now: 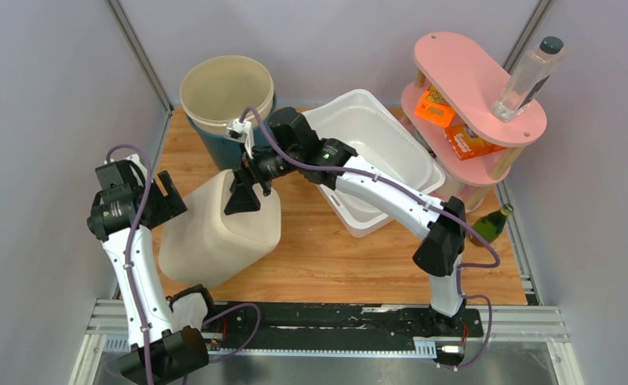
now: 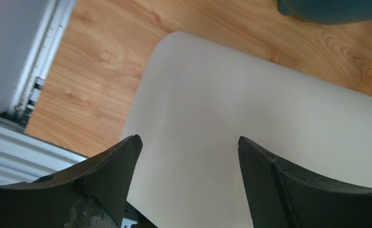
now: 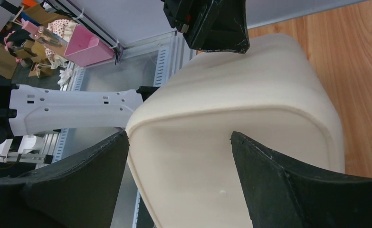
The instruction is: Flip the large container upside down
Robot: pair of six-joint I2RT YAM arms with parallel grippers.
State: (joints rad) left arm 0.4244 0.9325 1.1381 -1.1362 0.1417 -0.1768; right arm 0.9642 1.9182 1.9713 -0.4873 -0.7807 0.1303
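The large cream container (image 1: 218, 233) lies tilted on the wooden table, its flat base turned up and toward the far right, its mouth hidden low at the near left. My left gripper (image 1: 168, 196) is open at its upper left side; in the left wrist view the fingers spread (image 2: 188, 142) over the smooth wall (image 2: 250, 118). My right gripper (image 1: 245, 196) is open over the base edge; in the right wrist view it sits (image 3: 179, 137) astride the base (image 3: 231, 180). The left gripper (image 3: 212, 23) shows beyond the container there.
A round beige bucket on a teal one (image 1: 226, 92) stands just behind the container. A white tub (image 1: 374, 144) lies under the right arm. A pink two-tier shelf (image 1: 479, 80) holds orange boxes and a clear bottle (image 1: 527, 76). A green bottle (image 1: 491, 224) lies at the right edge.
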